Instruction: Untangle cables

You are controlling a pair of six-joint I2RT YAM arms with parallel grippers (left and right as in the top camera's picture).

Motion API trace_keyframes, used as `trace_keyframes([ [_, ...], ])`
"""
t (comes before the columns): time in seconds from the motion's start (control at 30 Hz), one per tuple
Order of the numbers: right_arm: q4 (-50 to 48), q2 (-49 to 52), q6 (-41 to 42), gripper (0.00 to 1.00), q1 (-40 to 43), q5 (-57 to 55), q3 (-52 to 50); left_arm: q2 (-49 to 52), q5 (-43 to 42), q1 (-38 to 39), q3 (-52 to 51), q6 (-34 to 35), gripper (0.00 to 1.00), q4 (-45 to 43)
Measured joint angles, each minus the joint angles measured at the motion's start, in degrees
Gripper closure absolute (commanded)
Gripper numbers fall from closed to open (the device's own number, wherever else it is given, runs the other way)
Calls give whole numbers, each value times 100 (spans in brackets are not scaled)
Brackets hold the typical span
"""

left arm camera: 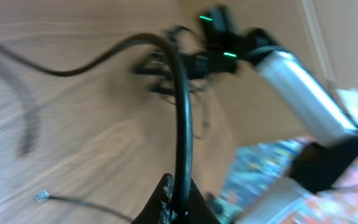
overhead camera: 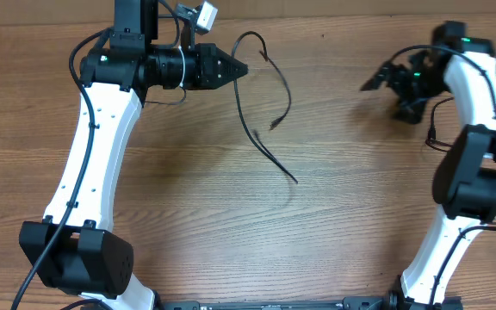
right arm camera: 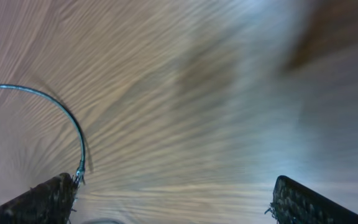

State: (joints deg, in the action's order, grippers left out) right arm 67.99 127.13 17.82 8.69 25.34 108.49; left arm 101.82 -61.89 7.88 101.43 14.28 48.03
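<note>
From overhead, some cables are seen spread as loose strands on the wooden table by the right arm. One looped strand is pinched by the left gripper, while the right gripper is held spread, well apart from it.

In the left wrist view, a black strand is clamped where the left gripper is pressed together.

In the right wrist view, the fingers are set wide, and a thin wire is curved just beside one.
</note>
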Motion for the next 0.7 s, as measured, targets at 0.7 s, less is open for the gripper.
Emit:
trace_keyframes([
  [0.7, -820, 2, 363, 20, -1700, 35, -190, 0, -1167, -227, 0, 382, 96, -284],
])
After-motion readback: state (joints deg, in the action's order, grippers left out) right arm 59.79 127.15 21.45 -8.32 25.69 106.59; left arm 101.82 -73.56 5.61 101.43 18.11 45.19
